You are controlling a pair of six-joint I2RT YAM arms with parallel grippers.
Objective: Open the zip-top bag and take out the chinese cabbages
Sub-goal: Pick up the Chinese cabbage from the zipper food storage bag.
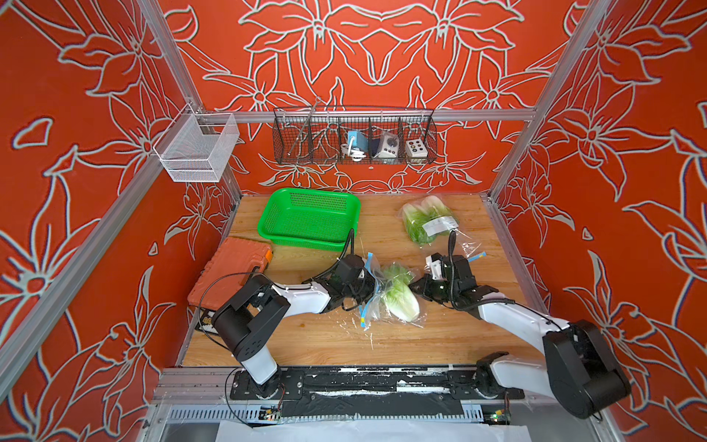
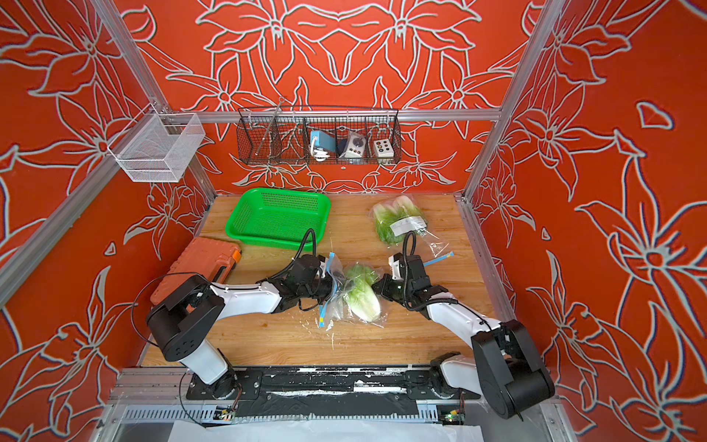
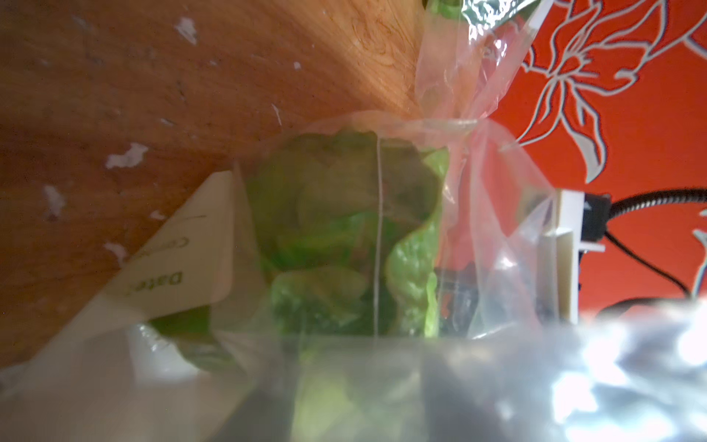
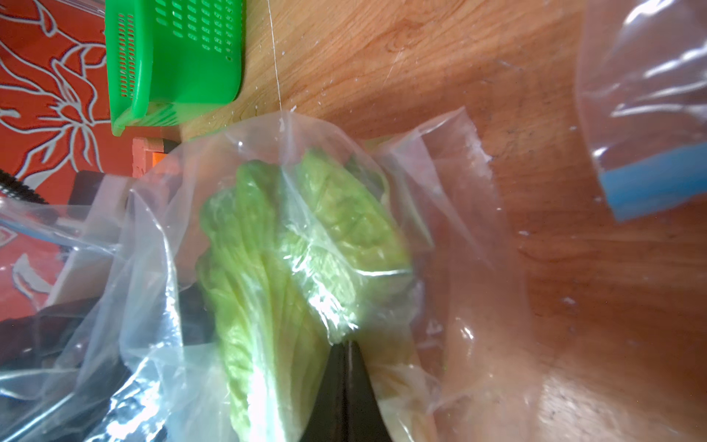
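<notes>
A clear zip-top bag (image 1: 382, 317) with a blue zip strip lies mid-table and holds a light-green chinese cabbage (image 1: 399, 296) (image 2: 361, 296) (image 4: 267, 275). My left gripper (image 1: 374, 289) (image 2: 333, 287) is pushed into the bag's mouth. In the left wrist view the plastic blurs it; its fingers (image 3: 264, 382) seem to stand apart with green leaf between them. My right gripper (image 1: 414, 286) (image 4: 346, 346) is shut, pinching the bag's plastic on the opposite side. A second bag (image 1: 459, 245) at the back right holds more cabbages (image 1: 422, 220).
A green mesh basket (image 1: 310, 218) stands at the back left, with an orange case (image 1: 229, 275) nearer on the left. A black wire rack (image 1: 354, 136) and a white mesh bin (image 1: 197, 147) hang on the walls. The second bag's blue zip strip (image 4: 650, 183) lies just behind my right wrist.
</notes>
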